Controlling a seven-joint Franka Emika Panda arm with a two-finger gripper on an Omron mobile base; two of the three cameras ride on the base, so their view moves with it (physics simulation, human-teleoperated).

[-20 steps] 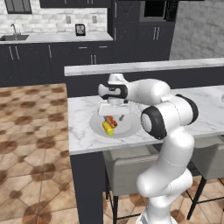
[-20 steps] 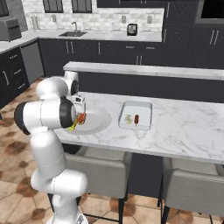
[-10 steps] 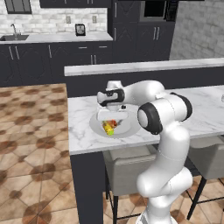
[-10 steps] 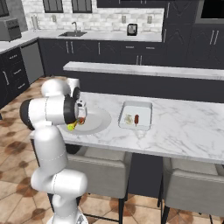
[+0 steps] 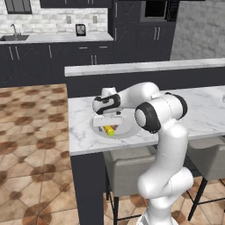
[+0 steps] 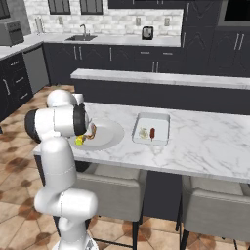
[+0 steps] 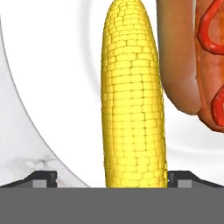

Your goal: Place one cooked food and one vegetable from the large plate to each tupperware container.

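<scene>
The large plate [image 6: 111, 135] lies on the marble counter with a yellow corn cob [image 7: 133, 100] and a hot dog [image 7: 205, 65] side by side on it. My gripper [image 7: 113, 177] is open and low over the plate [image 5: 126, 131]. Its two fingertips [image 7: 43, 177] straddle the near end of the corn, with a gap on the left side only. In the left base view the gripper [image 5: 108, 124] sits right above the corn [image 5: 109, 130]. One tupperware container [image 6: 158, 119] stands to the right of the plate, holding a small sausage [image 6: 153, 133] and a pale vegetable piece [image 6: 143, 132]. The second container is out of view.
A raised dark ledge [image 6: 161, 78] runs behind the marble counter [image 6: 210, 141]. Grey stools [image 6: 112, 188] stand under the counter's front edge. Bare marble stretches right of the container.
The hand has come down from above the plate to just over the corn. The plate, the food and the container have stayed where they were.
</scene>
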